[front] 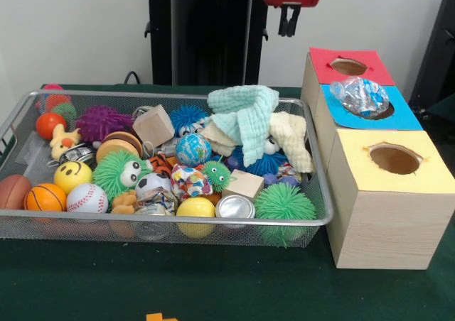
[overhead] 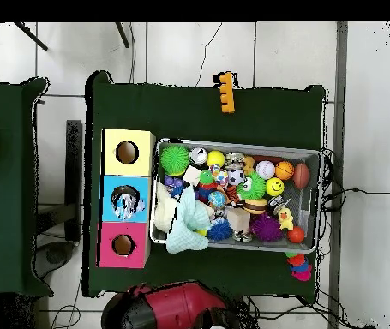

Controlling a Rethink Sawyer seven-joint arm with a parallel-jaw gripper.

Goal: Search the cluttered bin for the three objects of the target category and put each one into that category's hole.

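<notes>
My gripper [front: 288, 24] hangs low at the back, behind the boxes, closed and holding nothing. A wire mesh bin [front: 21, 115] holds a heap of toys: balls, spiky green balls [front: 284, 206], wooden blocks [front: 153, 126], a metal can [front: 235, 207], a mint cloth [front: 245, 111] and a cream cloth [front: 291, 136]. Beside the bin stand three wooden boxes with holes in their red [front: 348, 67], blue [front: 398, 115] and yellow [front: 395, 159] tops. A crumpled clear plastic bottle [front: 360, 96] lies over the blue hole. From overhead, the bin [overhead: 320, 201] sits right of the boxes [overhead: 128, 152].
An orange toy piece [overhead: 225, 92] lies on the green cloth away from the bin, also showing at the table's front edge [front: 162, 317]. A few small toys [overhead: 299, 267] lie outside the bin's corner. The red arm [overhead: 177, 304] is drawn back over the base.
</notes>
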